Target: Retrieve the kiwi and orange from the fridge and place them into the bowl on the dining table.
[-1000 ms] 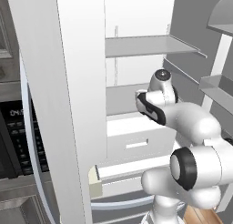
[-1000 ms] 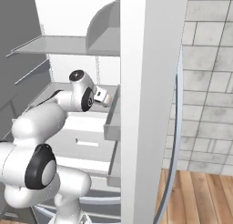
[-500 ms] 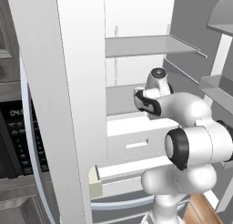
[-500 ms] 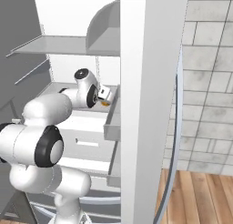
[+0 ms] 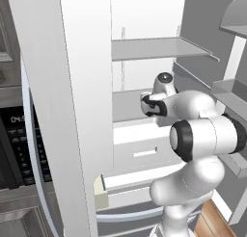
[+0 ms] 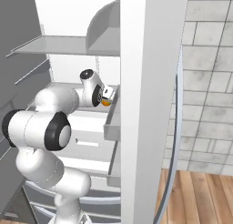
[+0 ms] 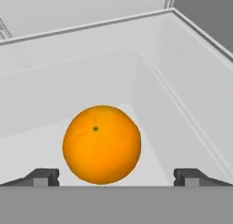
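In the hand view the orange [image 7: 102, 144] rests on a clear fridge [image 5: 144, 86] shelf, dead ahead at twelve o'clock of the tool [image 7: 116, 176], whose spread-wide, empty tips flank it without touching.

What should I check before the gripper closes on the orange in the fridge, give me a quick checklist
1. Gripper open: ok, the two tips stand wide apart in the hand view.
2. Orange between the tips: ok, it sits in the gap, a little nearer one tip.
3. Tips clear of the orange: ok, space shows on both sides.
4. Orange at rest on the clear shelf in the fridge: ok, walls stand off from it.
5. Fridge door open enough for the arm: ok, the arm reaches inside in both base views.
6. Depth of the tips along the orange: cannot tell, the hand view hides how far forward they reach.
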Robot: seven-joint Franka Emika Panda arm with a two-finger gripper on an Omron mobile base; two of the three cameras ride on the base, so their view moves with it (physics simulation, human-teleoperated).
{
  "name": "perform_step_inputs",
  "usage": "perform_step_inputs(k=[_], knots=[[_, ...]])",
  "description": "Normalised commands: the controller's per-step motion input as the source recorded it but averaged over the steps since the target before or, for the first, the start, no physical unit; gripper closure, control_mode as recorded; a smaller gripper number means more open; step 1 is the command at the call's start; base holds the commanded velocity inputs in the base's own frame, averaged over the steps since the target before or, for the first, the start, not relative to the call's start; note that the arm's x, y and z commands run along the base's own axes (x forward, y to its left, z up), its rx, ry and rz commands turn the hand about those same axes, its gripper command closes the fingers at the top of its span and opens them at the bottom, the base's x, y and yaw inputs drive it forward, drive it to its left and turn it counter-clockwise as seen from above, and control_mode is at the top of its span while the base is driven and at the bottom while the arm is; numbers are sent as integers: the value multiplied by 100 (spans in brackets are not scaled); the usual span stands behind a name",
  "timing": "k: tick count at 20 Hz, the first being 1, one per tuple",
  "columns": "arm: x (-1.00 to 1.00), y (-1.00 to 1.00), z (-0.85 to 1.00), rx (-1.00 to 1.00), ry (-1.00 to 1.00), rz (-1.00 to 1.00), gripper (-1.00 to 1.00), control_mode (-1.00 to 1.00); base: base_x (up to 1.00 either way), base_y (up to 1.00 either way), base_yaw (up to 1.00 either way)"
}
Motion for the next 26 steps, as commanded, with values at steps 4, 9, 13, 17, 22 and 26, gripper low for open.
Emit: perform_step_inputs(k=[4,9,13,17,22,26], knots=[[34,-3,-18,0,0,0,-100,-100,0,0,0],[32,0,-16,0,0,0,-100,-100,0,0,0],[18,0,-20,0,0,-1,-100,-100,0,0,0],[1,-1,-30,0,1,-4,-100,-100,0,0,0],[0,0,-38,0,1,-4,-100,-100,0,0,0],[-4,0,-39,0,0,-3,-100,-100,0,0,0]])
